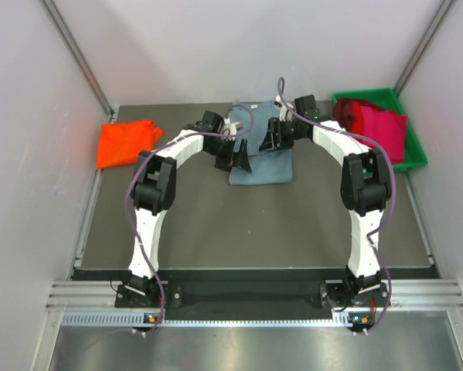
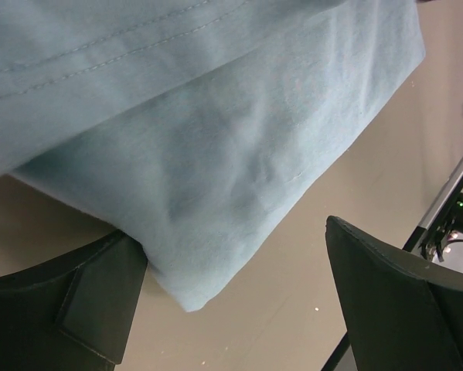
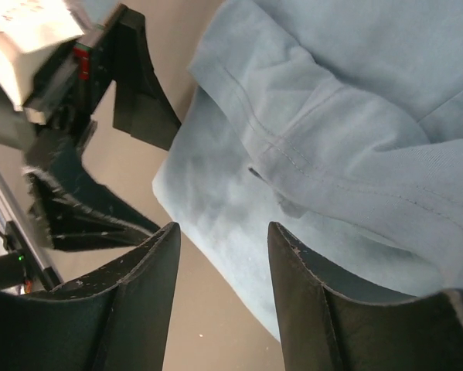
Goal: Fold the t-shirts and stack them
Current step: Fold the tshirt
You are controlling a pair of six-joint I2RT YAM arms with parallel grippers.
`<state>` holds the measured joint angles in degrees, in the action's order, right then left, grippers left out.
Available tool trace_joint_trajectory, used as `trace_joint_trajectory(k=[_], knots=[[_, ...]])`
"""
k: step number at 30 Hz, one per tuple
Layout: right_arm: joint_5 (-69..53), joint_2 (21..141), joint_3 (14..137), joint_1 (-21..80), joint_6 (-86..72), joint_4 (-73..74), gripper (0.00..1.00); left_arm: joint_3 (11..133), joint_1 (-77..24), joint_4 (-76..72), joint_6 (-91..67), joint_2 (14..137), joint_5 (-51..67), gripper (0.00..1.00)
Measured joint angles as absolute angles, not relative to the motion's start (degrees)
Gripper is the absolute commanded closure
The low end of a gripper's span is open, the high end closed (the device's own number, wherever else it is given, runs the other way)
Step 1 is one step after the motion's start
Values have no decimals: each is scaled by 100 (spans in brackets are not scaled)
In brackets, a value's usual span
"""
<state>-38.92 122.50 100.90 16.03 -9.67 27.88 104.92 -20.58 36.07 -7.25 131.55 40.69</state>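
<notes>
Dark table (image 1: pixel 216 224) bears folded blue-grey t-shirt (image 1: pixel 266 166); left gripper (image 1: pixel 233 157) gapes beside it.

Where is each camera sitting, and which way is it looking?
Top: high behind the robot, looking down at the table; left arm and right arm show.
Left wrist: on the left arm, facing the blue-grey t-shirt; left pincer shows, open.
Right wrist: on the right arm, facing that shirt; right pincer shows.
Shared: both wrist views see the same shirt; the right sees the left pincer.
</notes>
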Motion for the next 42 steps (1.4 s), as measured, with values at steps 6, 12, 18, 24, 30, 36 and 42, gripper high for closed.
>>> trace_joint_trajectory(k=[6,12,18,24,30,36,42], knots=[[-3927,12444,10033,1627,-967,2799,51,10492,-2110,3592,-784,13155,4025,1],[-3940,12495,9961,1688,-972,2829,50,10477,-2110,3559,-858,13152,3981,1],[-3863,12724,10055,1695,-1100,2753,50,10401,-2112,3487,-891,13113,3948,1],[-3627,13478,11100,1697,-1262,2687,49,10219,-2117,3415,-882,12988,3806,1],[-3273,13906,12335,1671,-1330,2438,48,10014,-2128,3411,-819,12835,3612,1],[-3100,13810,12433,1623,-1262,2237,48,9985,-2152,3472,-845,12724,3000,1],[-3041,12925,11146,1496,-1096,2460,48,9773,-1824,3485,-1068,12560,2733,6]])
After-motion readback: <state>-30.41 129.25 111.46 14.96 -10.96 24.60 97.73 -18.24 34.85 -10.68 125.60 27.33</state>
